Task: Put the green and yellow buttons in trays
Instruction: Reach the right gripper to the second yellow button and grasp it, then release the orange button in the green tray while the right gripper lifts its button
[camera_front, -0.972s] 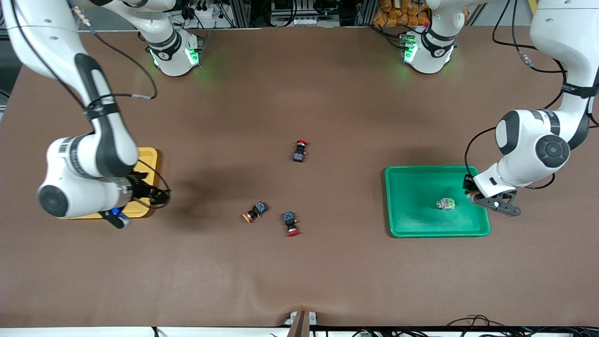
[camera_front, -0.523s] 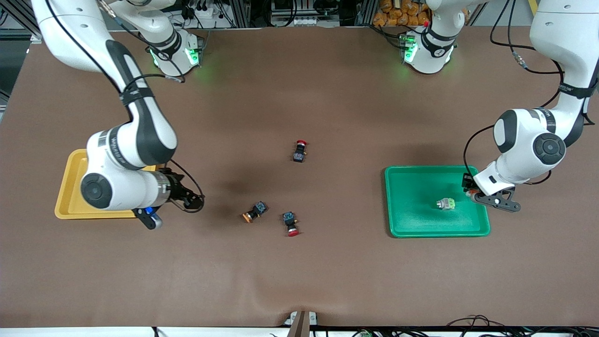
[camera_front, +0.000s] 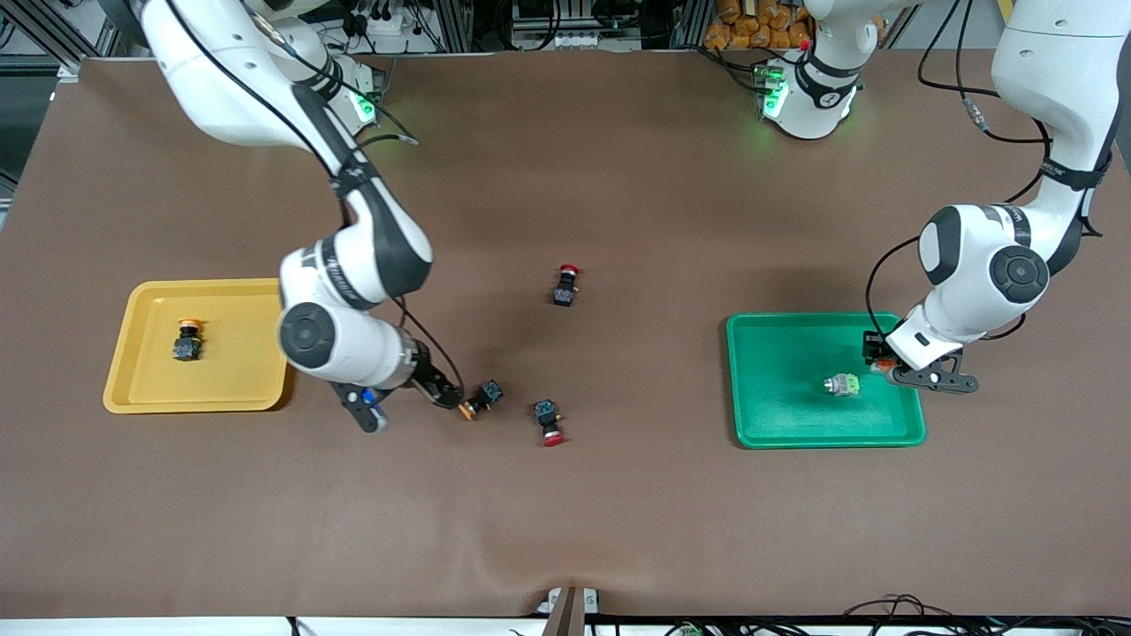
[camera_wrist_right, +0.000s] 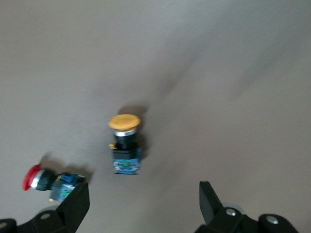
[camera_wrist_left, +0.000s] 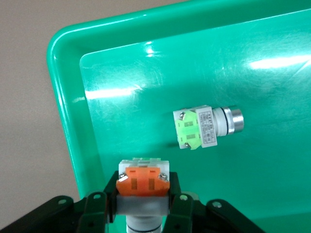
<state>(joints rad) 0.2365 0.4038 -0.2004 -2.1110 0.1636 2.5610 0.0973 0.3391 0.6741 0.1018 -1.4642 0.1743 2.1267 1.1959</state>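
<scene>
A pale green button (camera_front: 842, 384) (camera_wrist_left: 201, 128) lies in the green tray (camera_front: 778, 380) (camera_wrist_left: 272, 97). My left gripper (camera_front: 879, 364) (camera_wrist_left: 143, 194) hangs over that tray's rim at the left arm's end, shut on a grey button with an orange-red face (camera_wrist_left: 143, 180). One yellow-capped button (camera_front: 186, 340) lies in the yellow tray (camera_front: 239, 344). Another yellow-capped button (camera_front: 478, 399) (camera_wrist_right: 125, 143) lies on its side on the table. My right gripper (camera_front: 444, 394) (camera_wrist_right: 143, 206) is just beside it, open, nothing between its fingers.
Two black switches with red caps lie on the brown table: one (camera_front: 550, 421) (camera_wrist_right: 48, 182) close to the loose yellow-capped button, toward the left arm's end, and one (camera_front: 566, 285) farther from the front camera, mid-table. The table's front edge has a small bracket (camera_front: 570, 601).
My right arm has swung from over the yellow tray toward the table's middle, uncovering that tray and its button, and now stands at the loose yellow-capped button. The left gripper has barely shifted.
</scene>
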